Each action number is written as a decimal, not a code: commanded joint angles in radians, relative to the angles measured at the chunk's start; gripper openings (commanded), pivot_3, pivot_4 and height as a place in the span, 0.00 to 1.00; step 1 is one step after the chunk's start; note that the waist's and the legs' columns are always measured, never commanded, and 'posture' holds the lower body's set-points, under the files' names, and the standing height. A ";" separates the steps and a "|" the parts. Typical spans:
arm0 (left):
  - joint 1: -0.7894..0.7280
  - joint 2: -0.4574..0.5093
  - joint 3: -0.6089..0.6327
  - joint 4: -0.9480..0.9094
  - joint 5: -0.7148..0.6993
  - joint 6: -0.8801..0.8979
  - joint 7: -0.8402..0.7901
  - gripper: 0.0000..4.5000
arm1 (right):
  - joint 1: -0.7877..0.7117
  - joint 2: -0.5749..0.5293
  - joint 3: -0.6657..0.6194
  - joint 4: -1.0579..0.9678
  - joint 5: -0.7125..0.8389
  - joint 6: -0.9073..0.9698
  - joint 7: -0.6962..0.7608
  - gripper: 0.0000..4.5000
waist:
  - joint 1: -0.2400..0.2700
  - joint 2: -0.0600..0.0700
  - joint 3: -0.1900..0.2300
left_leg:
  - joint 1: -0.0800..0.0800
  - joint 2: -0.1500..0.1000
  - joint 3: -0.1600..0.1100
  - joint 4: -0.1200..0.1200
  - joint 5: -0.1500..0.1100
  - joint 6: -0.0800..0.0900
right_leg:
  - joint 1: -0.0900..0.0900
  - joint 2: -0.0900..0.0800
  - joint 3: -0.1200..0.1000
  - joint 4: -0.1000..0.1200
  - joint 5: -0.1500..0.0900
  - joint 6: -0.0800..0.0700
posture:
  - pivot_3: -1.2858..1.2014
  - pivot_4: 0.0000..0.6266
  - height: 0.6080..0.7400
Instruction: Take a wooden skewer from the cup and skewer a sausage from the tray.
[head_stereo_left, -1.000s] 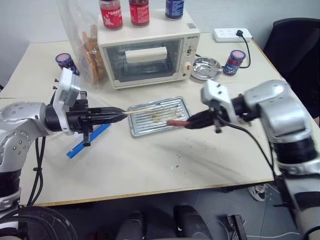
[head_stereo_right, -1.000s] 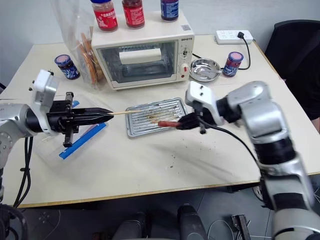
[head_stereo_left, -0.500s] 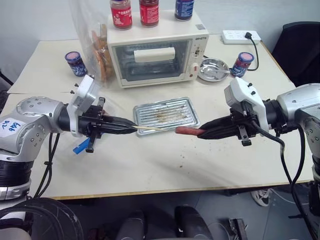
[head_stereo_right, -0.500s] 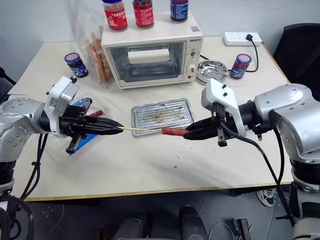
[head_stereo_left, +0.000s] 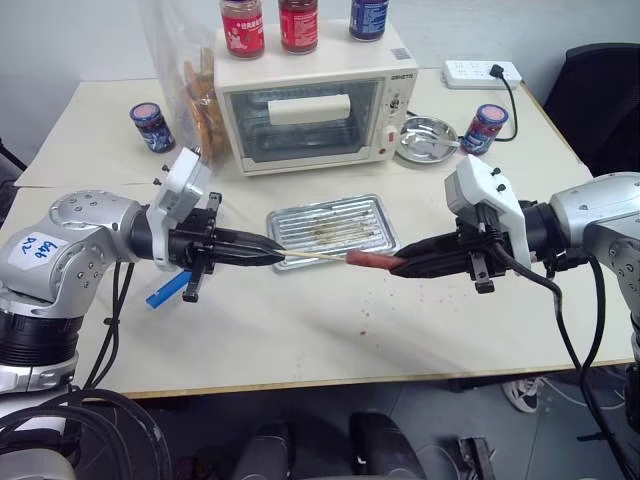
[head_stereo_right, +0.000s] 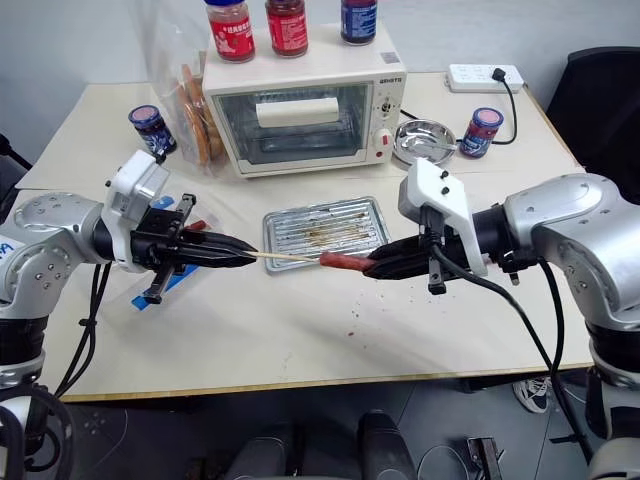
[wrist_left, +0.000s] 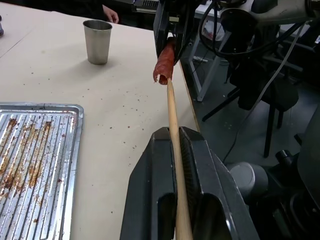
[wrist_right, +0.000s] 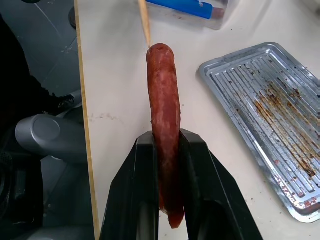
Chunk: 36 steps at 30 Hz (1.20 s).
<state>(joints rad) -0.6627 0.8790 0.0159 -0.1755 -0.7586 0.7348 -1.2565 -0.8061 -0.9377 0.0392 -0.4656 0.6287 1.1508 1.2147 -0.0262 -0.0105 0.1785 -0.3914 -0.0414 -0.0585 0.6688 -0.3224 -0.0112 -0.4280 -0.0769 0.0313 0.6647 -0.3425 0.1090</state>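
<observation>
Your wooden skewer (head_stereo_left: 312, 256) meets the end of the sausage (head_stereo_left: 370, 260) just in front of the tray (head_stereo_left: 332, 227), above the surface (head_stereo_left: 300, 330). The left end effector (head_stereo_left: 272, 254) is clamped on the skewer; the right end effector (head_stereo_left: 398, 267) is clamped on the sausage.

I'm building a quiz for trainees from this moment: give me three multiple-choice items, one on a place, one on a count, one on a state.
1. Where is the sausage?
A. On the tray
B. In the right gripper
C. In the cup

2. How many jars stand on the toaster oven?
A. One
B. Three
C. Five

3. The tray is:
A. Empty but smeared
B. Full of sausages
C. Covered

Answers: 1 B, the right gripper clamps it; 2 B, three line its top; 3 A, only brown smears show.
</observation>
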 joint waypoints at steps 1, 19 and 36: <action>-0.014 0.008 0.023 -0.029 -0.004 0.002 -0.001 0.00 | -0.010 -0.021 -0.004 -0.013 0.026 -0.022 -0.010 0.06 | 0.000 0.000 0.000 | 0.000 0.000 0.000 0.000 0.000 0.000 | 0.000 0.000 0.000 0.000 0.000 0.000 | 0.52 0.24 1.00; -0.003 0.040 0.044 0.011 0.037 -0.020 -0.030 0.00 | 0.000 -0.057 -0.006 0.002 0.067 -0.041 -0.033 0.06 | -0.001 0.000 0.000 | 0.000 0.000 0.000 0.000 0.000 0.000 | 0.000 0.000 0.000 0.000 0.000 0.000 | 0.52 0.24 1.00; -0.033 -0.021 0.015 -0.016 0.035 -0.013 -0.015 0.00 | -0.021 -0.032 0.012 -0.002 0.109 -0.043 -0.072 0.06 | -0.001 0.000 0.000 | 0.000 0.000 0.000 0.000 0.000 0.000 | 0.000 0.000 0.000 0.000 0.000 0.000 | 0.52 0.24 1.00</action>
<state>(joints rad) -0.6770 0.8592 0.0216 -0.1788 -0.7205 0.7309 -1.2680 -0.8067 -0.9707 0.0673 -0.4438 0.7173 1.1162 1.1444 -0.0268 -0.0105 0.1785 -0.3915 -0.0413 -0.0585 0.6689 -0.3225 -0.0111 -0.4279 -0.0768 0.0313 0.6647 -0.3425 0.1090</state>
